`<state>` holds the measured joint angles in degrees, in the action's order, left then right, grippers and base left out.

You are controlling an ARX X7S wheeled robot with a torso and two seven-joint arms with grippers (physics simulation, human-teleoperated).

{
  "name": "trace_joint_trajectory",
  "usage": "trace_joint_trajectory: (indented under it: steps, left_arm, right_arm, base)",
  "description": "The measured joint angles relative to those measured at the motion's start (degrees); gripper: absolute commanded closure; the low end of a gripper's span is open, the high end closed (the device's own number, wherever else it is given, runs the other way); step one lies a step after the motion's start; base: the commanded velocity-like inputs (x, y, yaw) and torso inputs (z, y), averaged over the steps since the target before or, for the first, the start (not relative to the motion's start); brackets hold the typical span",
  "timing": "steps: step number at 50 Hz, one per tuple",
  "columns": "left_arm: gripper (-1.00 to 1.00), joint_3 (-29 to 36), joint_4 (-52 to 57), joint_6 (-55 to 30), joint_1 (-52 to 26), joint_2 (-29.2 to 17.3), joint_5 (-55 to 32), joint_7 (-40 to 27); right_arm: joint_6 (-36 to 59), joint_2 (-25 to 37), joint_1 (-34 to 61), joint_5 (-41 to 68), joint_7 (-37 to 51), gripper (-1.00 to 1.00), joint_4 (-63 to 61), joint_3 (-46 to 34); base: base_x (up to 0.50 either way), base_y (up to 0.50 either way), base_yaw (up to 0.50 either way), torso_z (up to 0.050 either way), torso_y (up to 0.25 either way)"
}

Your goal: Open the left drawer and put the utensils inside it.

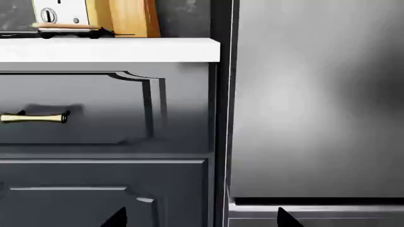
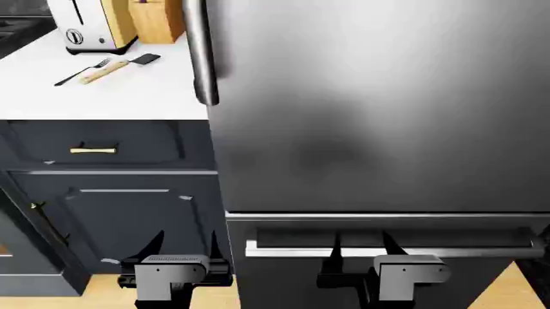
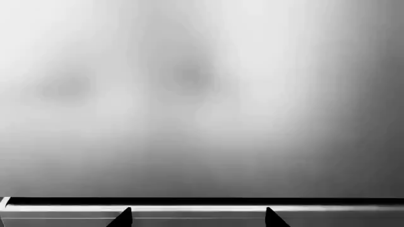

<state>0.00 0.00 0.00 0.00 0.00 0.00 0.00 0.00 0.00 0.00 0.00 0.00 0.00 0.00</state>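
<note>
Drawer [image 2: 103,143] of dark navy-grey with panelled front and small brass bar handle [image 2: 93,150]: shut, left of centre in the head view, directly under the white countertop [image 2: 129,96]. Slim dark metal fork [image 2: 84,71] and wooden-handled spatula with black flat blade [image 2: 116,67] on that countertop at upper left of the head view, lying side by side, close together, just in front of the white toaster [image 2: 86,26]. Light wooden knife block [image 2: 157,19] beside the toaster, right of it. Tall dark panelled cabinet door [image 2: 129,225] below the drawer, closed. Large stainless steel refrigerator door [image 2: 369,109] across the centre and right of the head view, with stainless steel lower drawer and long silver bar handle [image 2: 387,251] beneath.

Left gripper [image 2: 187,243] at lower left of the head view, black fingertips apart, holding nothing, in front of the cabinet door. Right gripper [image 2: 361,243] at lower centre-right, fingertips likewise spread and empty, just before the silver bar handle. Both well apart from the utensils.
</note>
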Motion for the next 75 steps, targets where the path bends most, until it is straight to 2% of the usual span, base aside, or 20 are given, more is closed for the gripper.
trace_joint_trajectory:
  steps: [4, 24, 45, 75]
  left_arm:
    - [-1.0, 0.44, 0.0, 0.04, 0.24, -0.32, -0.31, -0.46]
    - [-1.0, 3.17, 2.34, 1.01, 2.49, -2.59, -2.56, -4.88]
    - [-1.0, 4.47, 7.15, 0.89, 4.86, -4.86, -5.54, -6.85]
    - [-1.0, 5.81, 8.27, 1.67, 5.93, -7.08, -7.52, -9.24]
  right_arm:
    - [-0.45, 0.29, 0.21, 1.05, 0.13, -1.0, 0.8, -0.14]
    - [-4.19, 2.86, 1.44, 1.15, 6.07, -1.0, 5.04, -1.62]
    - [-3.72, 4.51, 0.44, 0.89, 9.54, -1.0, 2.37, -3.75]
    - [-4.55, 6.24, 0.74, 2.3, 11.81, -1.0, 3.05, -6.11]
  base:
    - [0.0, 0.01, 0.0, 0.0, 0.0]
    - [0.0, 0.5, 0.0, 0.0, 0.0]
    - [0.0, 0.5, 0.0, 0.0, 0.0]
    - [0.0, 0.5, 0.0, 0.0, 0.0]
